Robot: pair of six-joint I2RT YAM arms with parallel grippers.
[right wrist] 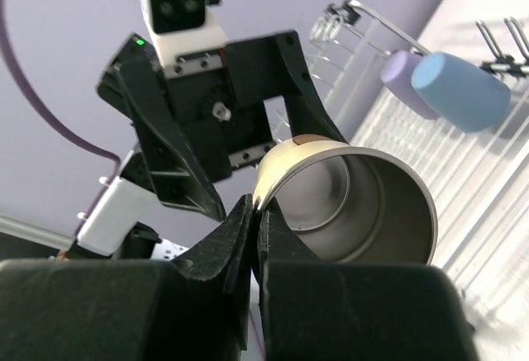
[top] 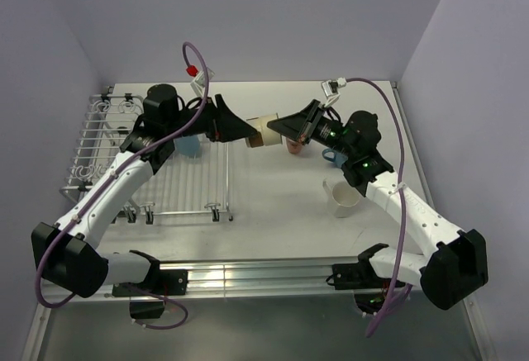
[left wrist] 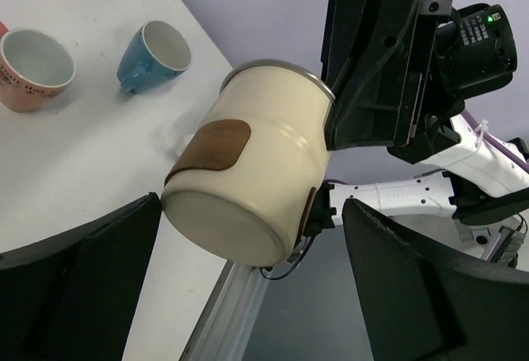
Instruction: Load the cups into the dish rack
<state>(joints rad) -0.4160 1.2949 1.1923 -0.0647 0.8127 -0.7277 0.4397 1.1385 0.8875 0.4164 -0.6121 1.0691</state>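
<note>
The cream cup (left wrist: 264, 187) bears a brown patch (left wrist: 216, 144), on which I can read no writing. The right tool (right wrist: 254, 212), closed, pinches the cup's rim in the air beside the rack (top: 157, 183). The left tool (top: 246, 128), wide open, faces the cup's base without touching it.

1 cream cup (left wrist: 248, 187), 1 lavender (right wrist: 401, 73), 1 lt-blue (right wrist: 459, 90), 1 mid-blue (left wrist: 157, 55), 1 pink (left wrist: 33, 68), 1 white mug (top: 345, 198), 6 total, 1 wire rack (top: 91, 142), 2 arms (top: 116, 181)

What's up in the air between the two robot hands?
A cream cup. The right gripper pinches its rim, and its bottom sits between the left gripper's open fingers. The left wrist view shows it best.
</note>
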